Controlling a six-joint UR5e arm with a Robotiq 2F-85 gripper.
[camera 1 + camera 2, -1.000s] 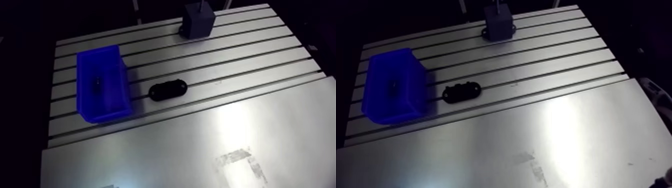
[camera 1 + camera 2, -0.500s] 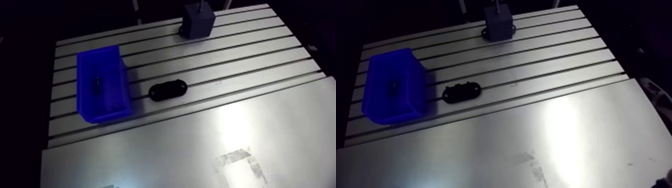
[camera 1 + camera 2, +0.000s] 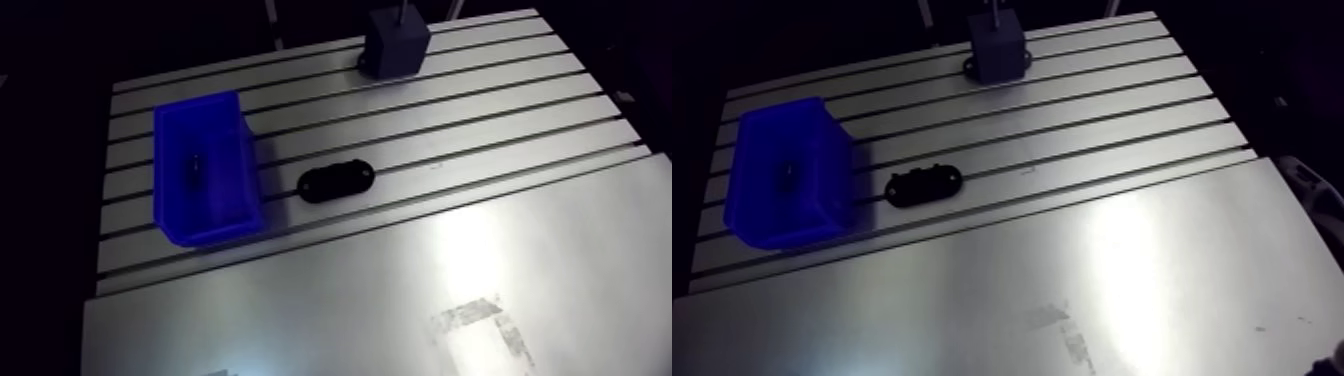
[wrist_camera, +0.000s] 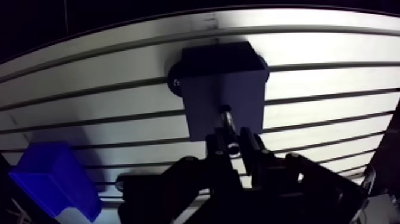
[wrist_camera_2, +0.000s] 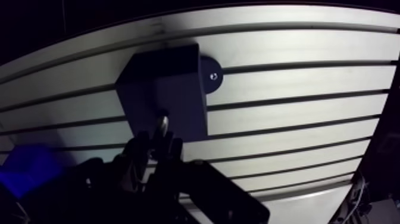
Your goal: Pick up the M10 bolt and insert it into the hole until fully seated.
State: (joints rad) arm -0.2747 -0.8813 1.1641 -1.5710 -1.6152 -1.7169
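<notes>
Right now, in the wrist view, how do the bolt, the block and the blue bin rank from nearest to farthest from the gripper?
1. bolt: between the fingers of the gripper.
2. block: straight ahead, at the bolt's tip.
3. blue bin: well off to the gripper's side.
</notes>
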